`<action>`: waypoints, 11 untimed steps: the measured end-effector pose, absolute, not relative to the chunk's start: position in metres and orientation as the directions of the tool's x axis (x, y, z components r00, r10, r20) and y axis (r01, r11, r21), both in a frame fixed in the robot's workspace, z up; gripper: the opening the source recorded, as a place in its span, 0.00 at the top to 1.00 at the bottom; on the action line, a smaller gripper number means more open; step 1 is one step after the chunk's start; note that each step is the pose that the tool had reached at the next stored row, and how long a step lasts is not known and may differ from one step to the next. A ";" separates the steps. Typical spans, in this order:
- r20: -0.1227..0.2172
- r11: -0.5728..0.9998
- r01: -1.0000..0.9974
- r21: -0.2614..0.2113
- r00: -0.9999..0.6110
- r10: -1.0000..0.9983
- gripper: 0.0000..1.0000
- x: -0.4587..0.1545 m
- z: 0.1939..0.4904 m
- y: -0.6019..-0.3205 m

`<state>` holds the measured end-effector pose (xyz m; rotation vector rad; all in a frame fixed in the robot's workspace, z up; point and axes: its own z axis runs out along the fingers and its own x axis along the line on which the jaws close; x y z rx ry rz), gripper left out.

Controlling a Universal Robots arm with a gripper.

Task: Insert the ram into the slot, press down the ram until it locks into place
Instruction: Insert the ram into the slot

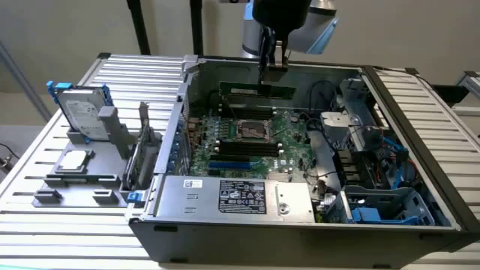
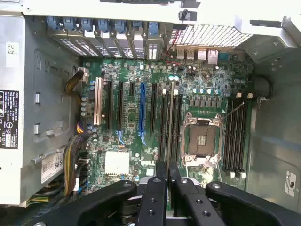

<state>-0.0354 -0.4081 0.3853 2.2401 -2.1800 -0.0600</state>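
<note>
Green circuit board marks the ram (image 1: 255, 90), which is clamped by its upper edge between the closed fingers of the gripper (image 1: 271, 77). It is held level and on edge inside the open computer case (image 1: 300, 243). It is seen raised above the motherboard (image 1: 293, 138), clear of the sockets and not seated in any of them.

Black memory slots (image 1: 248, 147) are laid in two parallel banks, one on each side of the processor socket (image 1: 251, 128). White end clips can be made out on them in the wrist view. In that view the ram is seen edge-on as a thin line running out from the fingertips (image 2: 157, 188). It runs lengthwise along the bank that lies between the processor socket and the bright blue slot (image 2: 142, 113). Which single slot of that bank it is lined up with cannot be told.

The case is set on a slatted metal bench (image 1: 442, 129). A grey holder (image 1: 75, 183) carrying a hard drive (image 1: 81, 112) is placed by the bench's edge on the exterior view's left.
</note>
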 end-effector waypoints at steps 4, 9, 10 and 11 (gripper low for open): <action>-0.017 -0.027 -0.999 0.038 0.027 -0.999 0.87 -0.035 0.385 -0.408; -0.017 -0.027 -0.999 0.038 0.027 -0.999 0.87 -0.035 0.385 -0.408; -0.017 -0.027 -0.999 0.038 0.027 -0.999 0.87 -0.035 0.385 -0.408; -0.017 -0.027 -0.999 0.038 0.027 -0.999 0.87 -0.035 0.385 -0.408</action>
